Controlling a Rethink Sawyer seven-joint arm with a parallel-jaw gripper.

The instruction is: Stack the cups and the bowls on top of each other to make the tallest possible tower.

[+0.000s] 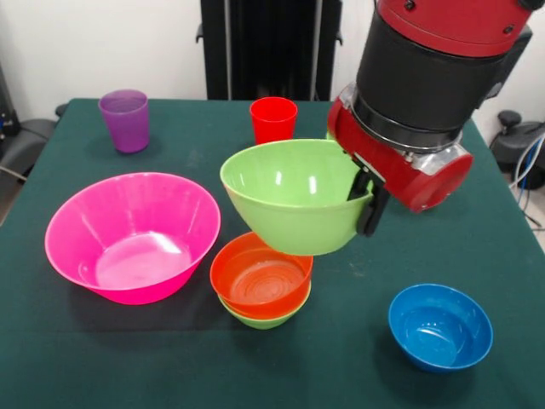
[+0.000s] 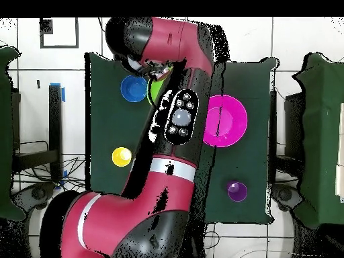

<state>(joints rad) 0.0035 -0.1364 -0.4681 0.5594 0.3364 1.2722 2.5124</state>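
Dark green cloth tabletop (image 1: 511,256), white wall behind. End effector (image 1: 368,198) clamps large lime green plastic bowl's (image 1: 289,200) rim, lifted. 5 bowls, 3 cups seen.

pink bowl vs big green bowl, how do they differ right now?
The pink bowl sits flat on the table; the green bowl is lifted, tilted, above the red-orange bowl. The hand grips the green bowl's rim; nothing touches the pink bowl. The pink bowl looks wider than the green bowl. Both are glossy, round, empty and open side up.
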